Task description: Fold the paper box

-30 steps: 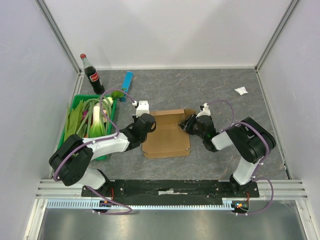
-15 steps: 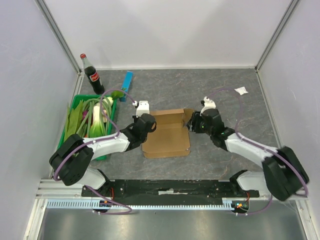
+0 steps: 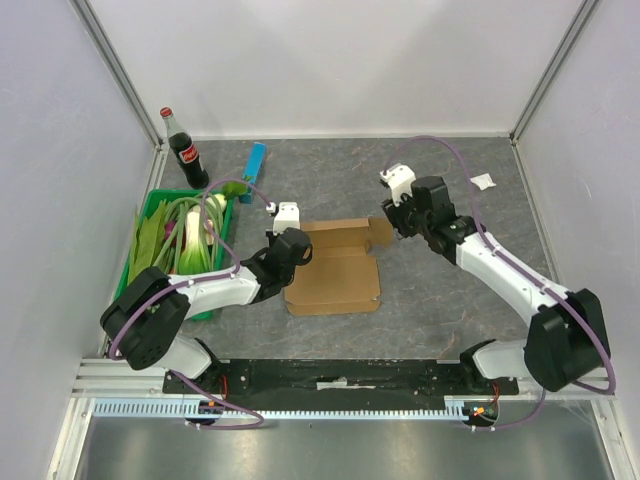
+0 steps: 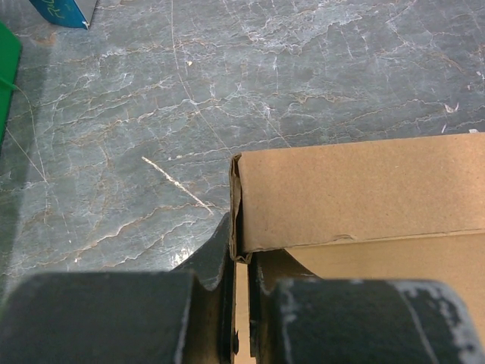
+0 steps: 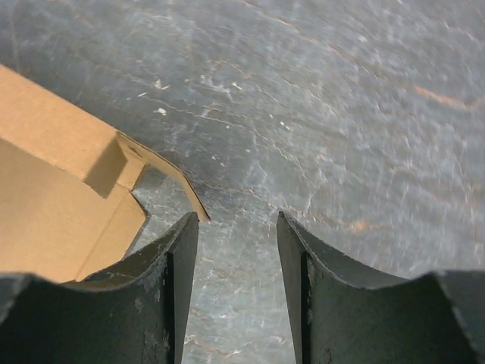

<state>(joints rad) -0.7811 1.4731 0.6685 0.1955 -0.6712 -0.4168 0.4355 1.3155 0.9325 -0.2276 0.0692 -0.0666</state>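
Note:
The paper box [image 3: 335,272] is a brown cardboard blank lying on the grey table, its back wall folded up. My left gripper [image 3: 291,246] is shut on the box's left edge. In the left wrist view the fingers [image 4: 214,250] pinch the folded cardboard corner [image 4: 356,189] at my left gripper [image 4: 242,258]. My right gripper [image 3: 399,226] is open and empty, raised just off the box's right flap [image 3: 379,230]. In the right wrist view my right gripper [image 5: 236,221] stands over bare table, with the box [image 5: 53,205] and its flap [image 5: 163,171] beside the left finger.
A green crate [image 3: 141,272] of leeks stands at the left. A cola bottle [image 3: 185,150] and a slim blue bar [image 3: 254,160] are at the back left. A white paper scrap [image 3: 482,181] lies at the back right. The blue bar [image 4: 61,9] also shows in the left wrist view.
My right gripper has let go of the box's right flap, opened, and moved up and back to the right. The left gripper has kept its hold.

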